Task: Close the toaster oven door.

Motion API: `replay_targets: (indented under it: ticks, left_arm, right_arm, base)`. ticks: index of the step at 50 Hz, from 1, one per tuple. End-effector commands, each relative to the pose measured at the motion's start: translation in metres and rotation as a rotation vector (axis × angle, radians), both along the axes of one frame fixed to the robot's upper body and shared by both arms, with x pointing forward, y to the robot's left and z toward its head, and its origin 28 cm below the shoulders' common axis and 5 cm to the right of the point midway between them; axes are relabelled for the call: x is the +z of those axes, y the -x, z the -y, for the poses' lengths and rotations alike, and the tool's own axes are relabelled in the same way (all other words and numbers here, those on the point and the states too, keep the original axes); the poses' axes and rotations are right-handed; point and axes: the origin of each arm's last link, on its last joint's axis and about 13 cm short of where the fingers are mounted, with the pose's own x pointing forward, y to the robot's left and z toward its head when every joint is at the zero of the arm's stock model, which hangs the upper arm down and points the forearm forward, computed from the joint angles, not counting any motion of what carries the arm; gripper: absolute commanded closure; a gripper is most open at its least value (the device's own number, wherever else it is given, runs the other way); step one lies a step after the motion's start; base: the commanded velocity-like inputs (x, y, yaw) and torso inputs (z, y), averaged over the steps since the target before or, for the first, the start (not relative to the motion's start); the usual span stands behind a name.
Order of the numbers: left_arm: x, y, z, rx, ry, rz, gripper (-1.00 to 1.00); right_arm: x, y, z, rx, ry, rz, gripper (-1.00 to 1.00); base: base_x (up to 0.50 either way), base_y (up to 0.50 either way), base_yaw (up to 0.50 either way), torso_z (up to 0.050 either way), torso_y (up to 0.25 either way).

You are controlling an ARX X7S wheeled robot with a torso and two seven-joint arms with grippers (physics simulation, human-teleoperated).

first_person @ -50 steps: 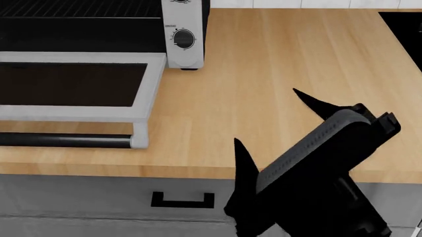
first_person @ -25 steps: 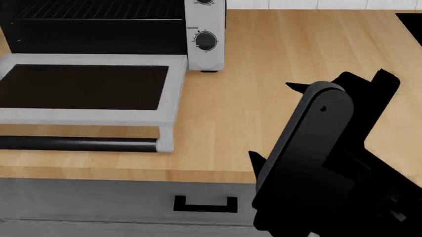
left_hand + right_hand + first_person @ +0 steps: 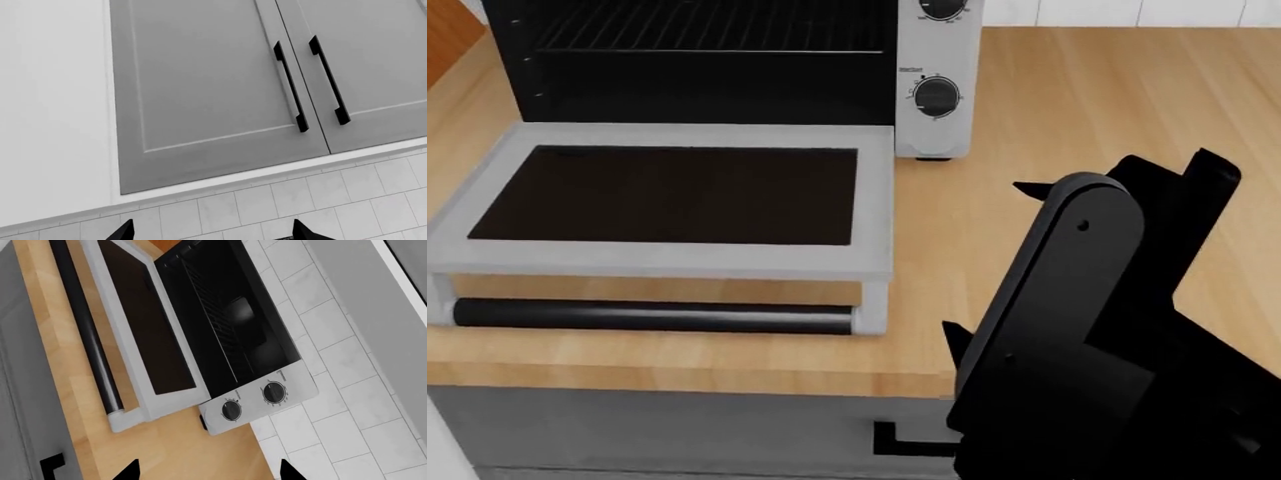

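The toaster oven (image 3: pixel 941 60) stands at the back of the wooden counter, its black inside and wire rack showing. The toaster oven door (image 3: pixel 881 200) lies open and flat, with its black bar handle (image 3: pixel 654 315) near the counter's front edge. My right gripper (image 3: pixel 988 260) is open and empty, to the right of the door and apart from it. The right wrist view shows the gripper (image 3: pixel 208 472) open, with the door (image 3: pixel 143 330), the handle (image 3: pixel 83 330) and the oven's dial panel (image 3: pixel 267 390). My left gripper (image 3: pixel 212 232) is open and empty, and faces wall cabinets.
The wooden counter (image 3: pixel 1094 100) stretches to the right of the oven. A grey drawer with a black bracket handle (image 3: pixel 894 440) sits below the counter edge. Grey wall cabinet doors (image 3: pixel 200 90) with black bar handles hang above a white tile backsplash (image 3: pixel 267 200).
The head view has shifted left, so the oven and door now show further right and whole. My right arm turned at the wrist a second ago. The door stays open flat.
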Motion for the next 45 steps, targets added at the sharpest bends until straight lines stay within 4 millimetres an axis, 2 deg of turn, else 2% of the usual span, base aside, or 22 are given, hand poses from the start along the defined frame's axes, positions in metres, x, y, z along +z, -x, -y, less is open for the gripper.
replay_targets:
  ticks: [1, 37, 41, 45]
  left_arm:
    - [-0.003, -0.001, 0.002, -0.011, 0.001, -0.008, -1.00]
    - [-0.005, 0.002, -0.001, 0.001, 0.007, -0.008, -1.00]
    - [-0.006, 0.002, -0.002, 0.002, 0.008, -0.009, -1.00]
    - [-0.009, 0.000, -0.002, 0.002, 0.011, -0.015, -1.00]
  right_arm:
    - [-0.002, 0.000, 0.001, -0.006, 0.001, -0.009, -1.00]
    - [0.002, 0.000, -0.002, 0.008, 0.012, -0.019, -1.00]
    - [0.005, -0.002, -0.001, 0.011, 0.047, -0.028, -1.00]
    - [0.017, -0.009, 0.006, 0.013, 0.205, 0.040, -1.00]
  base:
    - [0.32, 0.00, 0.00, 0.000, 0.000]
    - [0.35, 0.00, 0.00, 0.000, 0.000]
    - [0.00, 0.00, 0.00, 0.000, 0.000]
    - [0.00, 0.00, 0.00, 0.000, 0.000]
